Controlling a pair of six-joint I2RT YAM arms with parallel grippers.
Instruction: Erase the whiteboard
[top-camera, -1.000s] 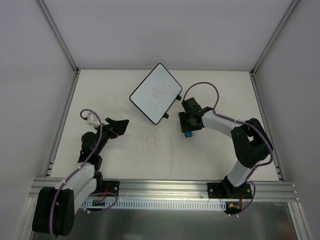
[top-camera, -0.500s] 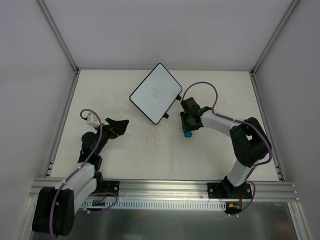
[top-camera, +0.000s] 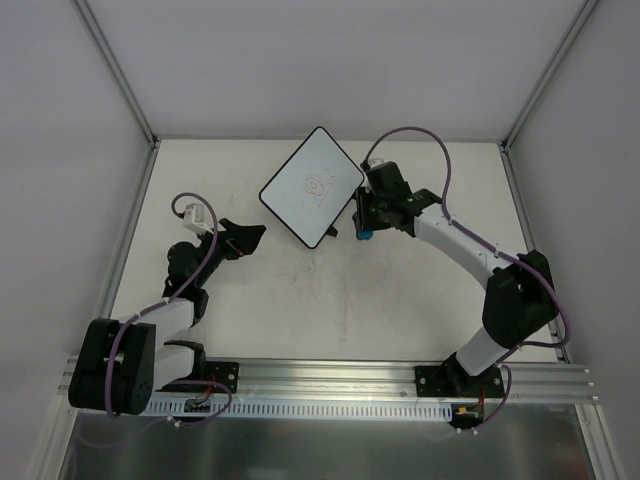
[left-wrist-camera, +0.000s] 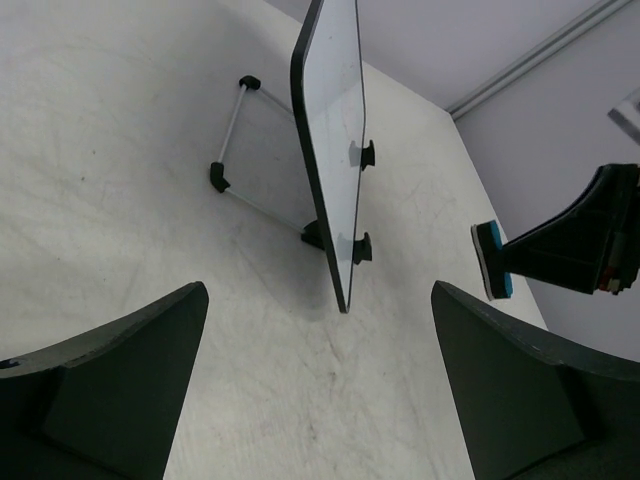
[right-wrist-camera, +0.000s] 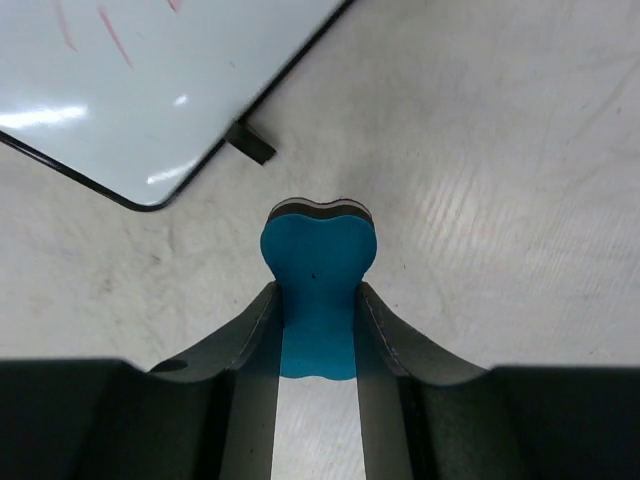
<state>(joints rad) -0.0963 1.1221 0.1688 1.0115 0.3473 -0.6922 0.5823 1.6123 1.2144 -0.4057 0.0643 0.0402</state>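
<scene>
Rail (top-camera: 330, 372) of aluminium runs along the near edge of the table (top-camera: 300, 310), and both arm bases sit on it.

From the table's middle, the left gripper (top-camera: 254, 240) is at about 9 o'clock. Its fingers stand wide apart with nothing between them, and it points toward 2 o'clock, at the board. Its wrist view looks between the two dark fingers at the board's thin black edge. Whether this gripper touches the table cannot be told.

The right gripper (right-wrist-camera: 316, 290) is farther back, at about 1 o'clock from the table's middle. Its fingers are clamped on the sides of a small blue eraser (right-wrist-camera: 318, 258), which sticks out past the fingertips. The eraser is just beside the board, off its 4 o'clock edge. It is not touching the board: the wrist view shows bare table between the two. One small black tab (right-wrist-camera: 250, 142) juts from the board's rim there.

The whiteboard (top-camera: 312, 185) is farthest, at 12 o'clock on the table's far half. From above it is turned corner-on like a diamond. It does not lie flat: the left wrist view shows it propped at a tilt on a wire stand (left-wrist-camera: 232, 130) with black feet behind it. A faint reddish scribble (top-camera: 316, 186) marks the middle of its face.
</scene>
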